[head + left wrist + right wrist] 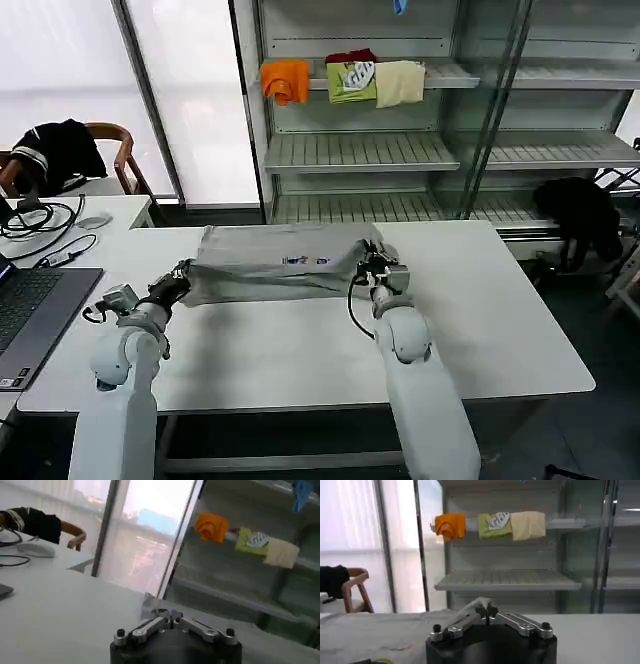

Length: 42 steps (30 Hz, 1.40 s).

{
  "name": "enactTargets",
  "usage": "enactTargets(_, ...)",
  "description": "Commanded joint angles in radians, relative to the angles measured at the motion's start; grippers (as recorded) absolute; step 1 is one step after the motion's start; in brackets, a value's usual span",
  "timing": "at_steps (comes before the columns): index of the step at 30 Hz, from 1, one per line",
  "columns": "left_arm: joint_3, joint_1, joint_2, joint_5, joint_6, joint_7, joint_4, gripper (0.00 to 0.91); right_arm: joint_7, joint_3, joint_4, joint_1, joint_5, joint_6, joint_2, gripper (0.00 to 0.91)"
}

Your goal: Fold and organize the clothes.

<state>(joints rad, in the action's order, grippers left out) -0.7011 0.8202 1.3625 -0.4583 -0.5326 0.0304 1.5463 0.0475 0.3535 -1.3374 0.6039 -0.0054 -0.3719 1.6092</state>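
Grey T-shirt [280, 262] lies folded into a long band across the far middle of the white table [480, 330], small multicoloured chest print uppermost; the lettering is too small to read. Head view shows the left gripper [181, 277] at the band's left end and the right gripper [372, 265] at its right end. Each wrist view shows its fingers drawn together, pinching a peak of grey cloth [150, 602] [477, 605].
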Motion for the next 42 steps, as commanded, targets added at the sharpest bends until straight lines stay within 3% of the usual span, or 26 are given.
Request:
enactTargets(1, 0.007, -0.061, -0.003, 0.097, 0.001, 0.013, -0.115, 0.907, -0.013, 0.005, 0.218, -0.129, -0.065, 0.028, 0.049, 0.907)
enactTargets(9, 0.013, -0.049, 0.001, 0.099, 0.024, 0.015, -0.087, 0.907, 0.046, 0.003, 0.236, -0.145, -0.035, 0.133, 0.049, 0.907)
enactTargets(12, 0.022, -0.044, 0.001, 0.098, 0.024, 0.010, -0.066, 0.907, 0.058, 0.010, 0.214, -0.143, -0.023, 0.135, 0.049, 0.907)
enactTargets(15, 0.027, -0.029, 0.005, 0.103, 0.015, 0.005, -0.045, 0.907, 0.045, 0.005, 0.142, -0.103, -0.041, 0.081, 0.049, 0.907)
enactTargets(16, 0.027, -0.017, 0.006, 0.122, -0.007, 0.003, -0.037, 0.907, 0.027, 0.004, 0.098, -0.069, -0.068, 0.023, 0.049, 0.907)
enactTargets(17, 0.027, -0.007, 0.007, 0.148, -0.029, 0.005, -0.034, 0.907, -0.014, -0.002, 0.025, -0.022, -0.093, -0.088, 0.049, 0.907)
enactTargets(19, 0.029, 0.026, 0.004, 0.220, -0.044, 0.012, -0.028, 0.907, -0.010, -0.022, -0.063, 0.051, -0.093, -0.210, 0.036, 0.907)
enactTargets(26, 0.031, 0.090, -0.005, 0.306, -0.046, 0.026, 0.005, 0.907, -0.017, -0.017, -0.225, 0.174, -0.096, -0.216, -0.043, 0.907)
enactTargets(30, 0.030, 0.110, -0.004, 0.304, -0.047, 0.030, 0.036, 0.856, -0.013, -0.001, -0.249, 0.197, -0.091, -0.215, -0.067, 0.907)
enactTargets(36, 0.028, 0.125, 0.000, 0.305, -0.046, 0.029, 0.049, 0.867, -0.010, 0.013, -0.272, 0.229, -0.088, -0.214, -0.108, 0.907)
enactTargets(37, 0.027, 0.128, 0.001, 0.305, -0.046, 0.029, 0.050, 0.836, -0.010, 0.018, -0.269, 0.232, -0.088, -0.214, -0.111, 0.907)
enactTargets(39, 0.026, 0.130, 0.004, 0.308, -0.046, 0.029, 0.050, 0.675, -0.012, 0.028, -0.263, 0.239, -0.088, -0.213, -0.115, 0.907)
enactTargets(40, 0.026, 0.131, 0.005, 0.308, -0.046, 0.029, 0.050, 0.353, -0.014, 0.031, -0.262, 0.243, -0.088, -0.213, -0.118, 0.907)
enactTargets(41, 0.026, 0.132, 0.006, 0.309, -0.046, 0.029, 0.051, 0.101, -0.014, 0.033, -0.258, 0.246, -0.087, -0.212, -0.122, 0.907)
enactTargets(42, 0.027, 0.132, 0.006, 0.310, -0.046, 0.030, 0.051, 0.101, -0.015, 0.034, -0.255, 0.249, -0.086, -0.212, -0.125, 0.907)
